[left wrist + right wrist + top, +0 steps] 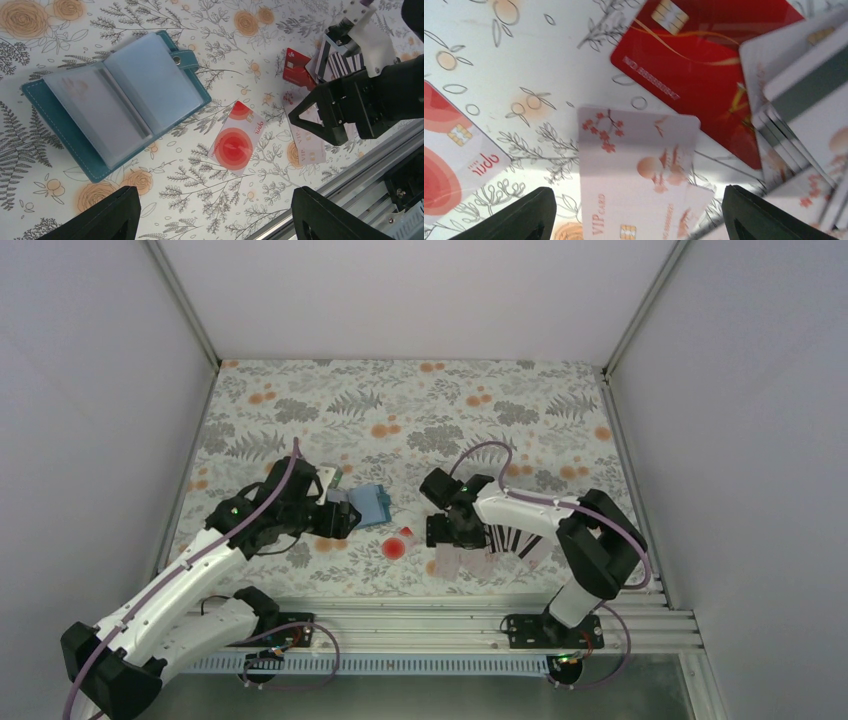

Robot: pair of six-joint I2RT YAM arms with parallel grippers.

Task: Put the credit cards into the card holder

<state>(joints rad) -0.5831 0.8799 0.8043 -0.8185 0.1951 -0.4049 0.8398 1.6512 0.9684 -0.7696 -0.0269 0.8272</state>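
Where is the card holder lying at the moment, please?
In the top view the card holder lies open left of centre, beside the left gripper, with the red-circle card just to its near right.

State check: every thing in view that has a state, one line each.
card holder: open flat, tab unsnapped
red-circle card: flat, face up, outside holder, apart from the others
red card: flat, chip side up
VIP card: flat, face up
striped cards: fanned, overlapping
left end effector: open, empty
right end effector: open, empty
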